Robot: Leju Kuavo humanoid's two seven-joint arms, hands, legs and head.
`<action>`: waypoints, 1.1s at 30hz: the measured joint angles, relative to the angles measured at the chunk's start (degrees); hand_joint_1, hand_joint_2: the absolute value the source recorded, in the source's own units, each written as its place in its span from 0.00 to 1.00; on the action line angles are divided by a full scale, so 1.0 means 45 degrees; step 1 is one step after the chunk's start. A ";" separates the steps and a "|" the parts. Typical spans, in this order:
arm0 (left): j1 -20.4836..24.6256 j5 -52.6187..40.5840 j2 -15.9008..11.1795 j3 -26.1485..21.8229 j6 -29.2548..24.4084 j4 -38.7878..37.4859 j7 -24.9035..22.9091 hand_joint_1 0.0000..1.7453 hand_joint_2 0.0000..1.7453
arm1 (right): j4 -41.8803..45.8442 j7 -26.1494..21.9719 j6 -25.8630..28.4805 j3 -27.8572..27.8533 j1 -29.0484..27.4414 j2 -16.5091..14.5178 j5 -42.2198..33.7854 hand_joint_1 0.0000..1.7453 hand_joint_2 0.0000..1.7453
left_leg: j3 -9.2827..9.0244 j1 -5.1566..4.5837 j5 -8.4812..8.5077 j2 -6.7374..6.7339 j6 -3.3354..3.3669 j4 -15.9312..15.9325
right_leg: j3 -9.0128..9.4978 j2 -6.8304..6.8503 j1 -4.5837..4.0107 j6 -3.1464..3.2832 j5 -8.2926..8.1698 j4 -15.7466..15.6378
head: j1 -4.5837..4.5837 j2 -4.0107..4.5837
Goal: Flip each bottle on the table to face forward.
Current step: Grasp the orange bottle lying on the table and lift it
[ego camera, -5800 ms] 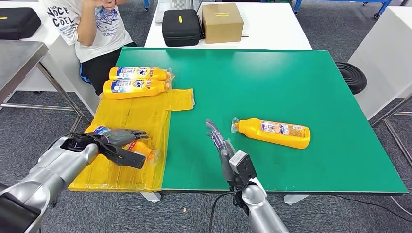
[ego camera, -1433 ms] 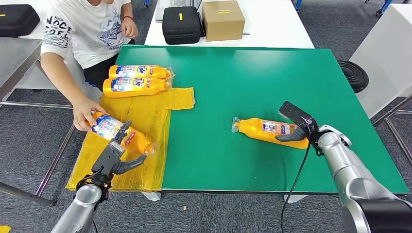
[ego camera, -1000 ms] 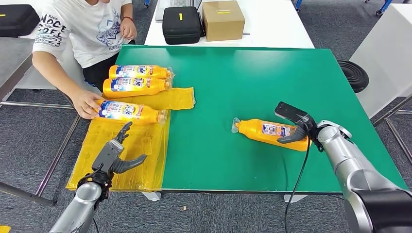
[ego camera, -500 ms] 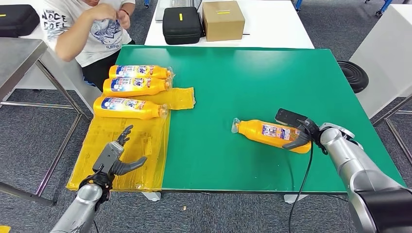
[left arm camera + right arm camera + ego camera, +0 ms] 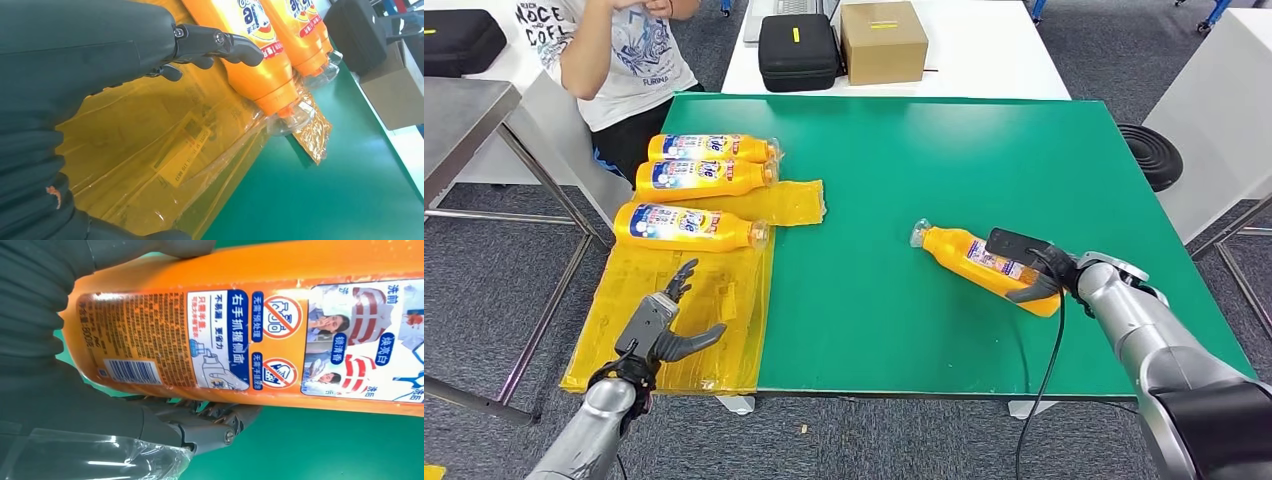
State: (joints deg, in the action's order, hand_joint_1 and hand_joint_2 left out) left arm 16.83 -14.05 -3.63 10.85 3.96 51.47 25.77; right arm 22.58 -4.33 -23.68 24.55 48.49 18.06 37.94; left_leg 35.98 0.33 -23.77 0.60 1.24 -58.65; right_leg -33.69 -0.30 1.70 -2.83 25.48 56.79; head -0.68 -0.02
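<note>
- Bottle at 3 o'clock on green table, back label up, gripped by right hand.
- Left hand at 8 o'clock over yellow sheet, fingers spread, holding nothing.
- Three bottles at 10 o'clock.

You get bright, even overhead light across the green tabletop — shadows stay short and soft. White glare streaks the yellow plastic sheet in the left wrist view, where the near left hand goes dark and blurred. The right wrist view is sharp — the bottle label reads clearly.
</note>
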 joint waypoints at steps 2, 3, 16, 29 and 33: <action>0.0113 0.0000 0.0014 0.0001 0.0052 -0.0139 0.0047 0.00 1.00 | -0.0019 0.0041 0.0075 0.0076 0.0006 -0.0004 0.0007 1.00 1.00 | 0.0000 0.0000 0.0000 0.0002 0.0000 0.0000 | 0.0000 0.0001 0.0000 0.0000 0.0000 0.0000 | -0.0002 0.0000; 0.0173 0.0000 0.0021 0.0001 0.0065 -0.0206 0.0065 0.00 1.00 | -0.0027 0.0047 0.0110 0.0097 0.0005 -0.0005 0.0007 1.00 1.00 | 0.0000 0.0000 0.0000 0.0002 0.0000 0.0000 | 0.0001 0.0001 0.0000 0.0000 0.0000 0.0000 | -0.0004 0.0000; 0.0346 0.0092 0.0044 -0.0004 0.0078 -0.0572 0.0313 0.00 1.00 | 0.0127 -0.1217 0.2410 -0.0139 -0.0606 -0.0086 -0.0815 1.00 1.00 | 0.0001 -0.0001 0.0001 0.0003 0.0002 0.0001 | 0.0011 0.0001 0.0000 -0.0009 -0.0006 0.0000 | 0.0000 0.0000; -0.0559 0.0817 -0.0010 -0.0619 0.0525 0.1266 0.0312 0.00 1.00 | 0.5590 -0.4879 0.4433 -0.2178 -0.4574 -0.1727 -0.2047 1.00 1.00 | 0.0028 0.0039 -0.0003 0.0007 -0.0004 0.0007 | -0.0018 0.0005 -0.0035 -0.0002 0.0002 0.0002 | 0.0000 0.0000; -0.0764 0.1558 -0.0009 -0.0820 0.1582 0.1891 0.0153 0.00 1.00 | 0.7513 -0.5637 0.4349 -0.2656 -0.5896 -0.2457 -0.2153 1.00 1.00 | 0.0042 0.0040 -0.0004 0.0012 -0.0006 0.0007 | -0.0036 0.0014 -0.0035 0.0000 0.0004 0.0002 | 0.0002 0.0000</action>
State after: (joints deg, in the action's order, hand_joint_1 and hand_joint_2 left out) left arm 13.39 -7.04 -3.67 7.16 11.08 59.98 26.46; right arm 56.39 -29.70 -4.11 12.59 21.96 7.00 28.25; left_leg 36.17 0.51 -23.79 0.65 1.21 -58.62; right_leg -33.85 -0.24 1.55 -2.83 25.49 56.80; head -0.67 -0.02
